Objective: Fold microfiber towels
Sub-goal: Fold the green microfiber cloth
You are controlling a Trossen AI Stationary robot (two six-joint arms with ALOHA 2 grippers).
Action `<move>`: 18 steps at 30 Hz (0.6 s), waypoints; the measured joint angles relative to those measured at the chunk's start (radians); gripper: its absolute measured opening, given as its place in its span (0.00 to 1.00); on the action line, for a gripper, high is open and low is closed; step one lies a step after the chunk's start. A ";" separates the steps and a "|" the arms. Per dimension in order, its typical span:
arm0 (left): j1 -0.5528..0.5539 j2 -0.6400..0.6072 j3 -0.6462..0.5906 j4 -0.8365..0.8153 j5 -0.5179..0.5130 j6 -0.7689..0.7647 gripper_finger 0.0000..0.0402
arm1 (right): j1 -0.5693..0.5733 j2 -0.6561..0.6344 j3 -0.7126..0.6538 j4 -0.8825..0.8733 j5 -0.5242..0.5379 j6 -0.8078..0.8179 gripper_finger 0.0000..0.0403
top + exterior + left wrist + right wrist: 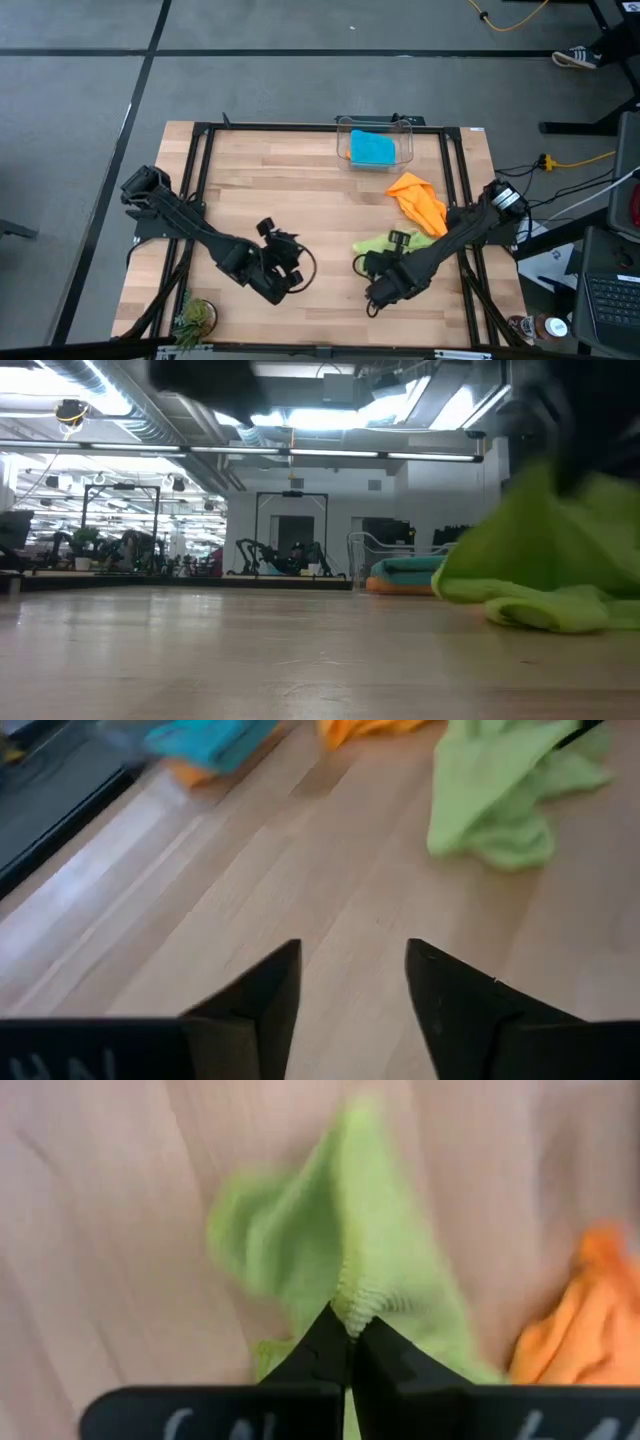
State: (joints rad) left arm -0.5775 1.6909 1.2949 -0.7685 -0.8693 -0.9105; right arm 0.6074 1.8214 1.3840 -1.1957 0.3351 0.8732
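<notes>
From above, the lime green towel point(378, 243) lies crumpled on the wooden bench point(300, 190), its long axis running left to right, just near of a rumpled orange towel point(420, 200); a teal-blue towel point(372, 149) lies folded in the clear bin point(343, 130) at the far edge. The right hand point(398, 240) sits on the green cloth; the left hand point(283, 262) hovers to its left. Low down, the soft green towel point(540, 565) rises in a lifted peak. The left wrist view shows the left hand point(352, 982) with fingers parted, holding nothing. The right wrist view shows the right hand point(348, 1342) pinched fully together on a ribbed fold of the green towel point(330, 1250).
</notes>
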 joint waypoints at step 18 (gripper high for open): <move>0.140 0.072 0.000 0.685 0.207 0.659 0.43 | -0.009 -0.004 0.320 -0.106 0.130 -0.228 0.01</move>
State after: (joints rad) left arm -0.4379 1.7626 1.2949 -0.0831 -0.6623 -0.2511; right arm 0.5983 1.8172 1.7035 -1.3017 0.4648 0.6453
